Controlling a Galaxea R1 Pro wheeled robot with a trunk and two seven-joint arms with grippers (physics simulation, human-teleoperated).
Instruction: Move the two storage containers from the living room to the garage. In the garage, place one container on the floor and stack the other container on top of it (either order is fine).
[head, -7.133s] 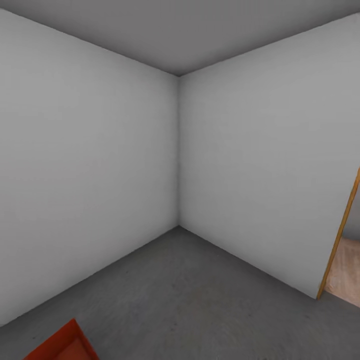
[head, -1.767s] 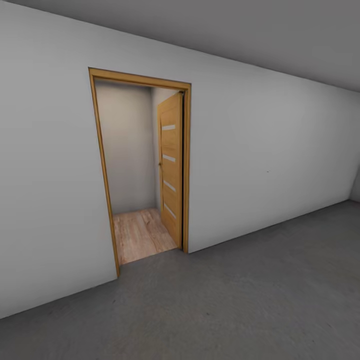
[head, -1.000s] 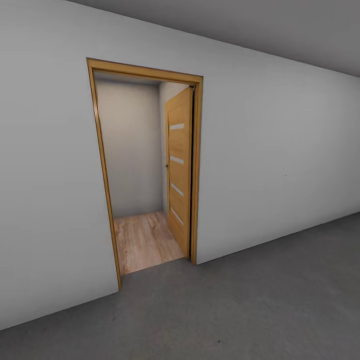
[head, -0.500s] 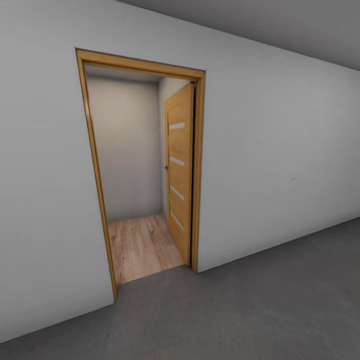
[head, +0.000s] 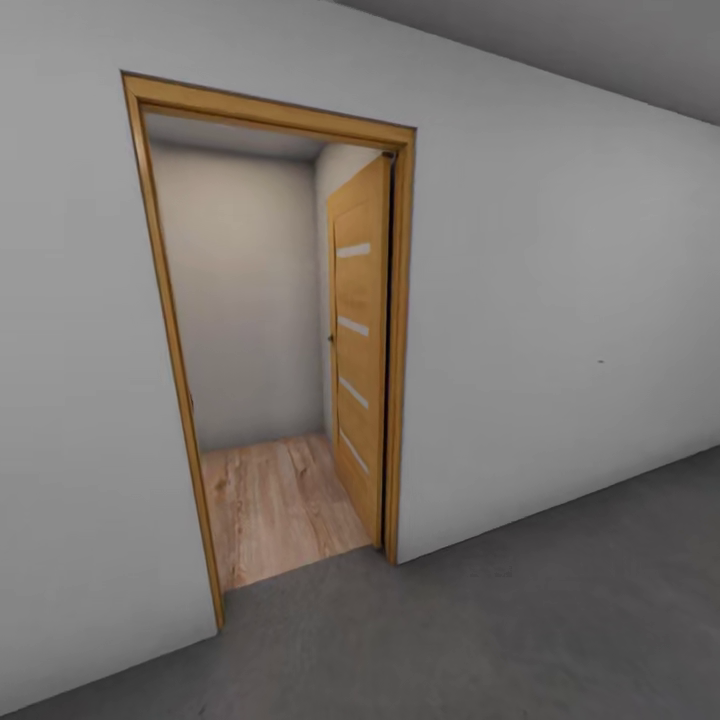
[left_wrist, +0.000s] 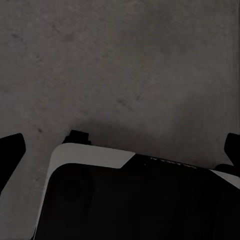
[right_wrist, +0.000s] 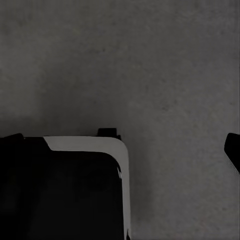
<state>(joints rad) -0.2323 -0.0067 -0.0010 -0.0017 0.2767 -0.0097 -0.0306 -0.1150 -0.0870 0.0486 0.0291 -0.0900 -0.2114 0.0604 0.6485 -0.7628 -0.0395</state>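
I am in the garage, on its dark grey concrete floor, facing a plain white wall. The two storage containers and the living room are out of view. My left gripper hangs open over bare concrete, its black fingertips far apart with nothing between them. My right gripper also stands open above the floor; one fingertip shows at the picture's edge. Each wrist view also shows a part of my dark, white-edged base.
An open doorway with a wooden frame is ahead, slightly left. Its slatted wooden door is swung inward along the right side. Behind it lie light wood planks and a grey back wall.
The view has turned right, away from the garage corner where an orange-red container edge showed, then drawn closer to the doorway, which now looks larger. That is camera motion.
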